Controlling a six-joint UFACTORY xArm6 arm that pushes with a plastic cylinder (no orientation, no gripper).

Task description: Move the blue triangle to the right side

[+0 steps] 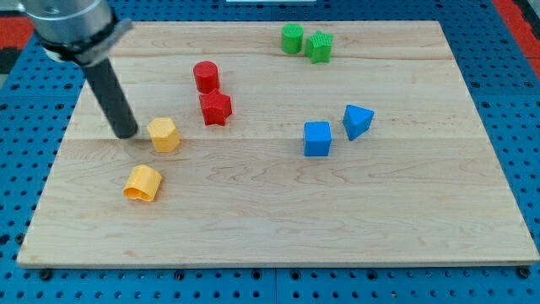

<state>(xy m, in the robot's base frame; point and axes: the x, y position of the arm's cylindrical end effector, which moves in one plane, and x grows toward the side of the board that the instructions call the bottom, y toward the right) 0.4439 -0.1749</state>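
- The blue triangle lies on the wooden surface, right of centre, just beside a blue cube and well apart from my tip.
- No pincer here: my tip stands at the view's left, close beside a yellow hexagonal block, holding nothing.

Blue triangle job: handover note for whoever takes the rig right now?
My tip: down on the wooden board at the view's left, just left of the yellow hexagonal block, far from the target.
Blue triangular block: right of centre, beside the blue cube, apart from it.
Done: nothing visible; triangle is not at the right edge.
Left: bring the tip round to the triangle's left side and push it rightward, avoiding the cube.
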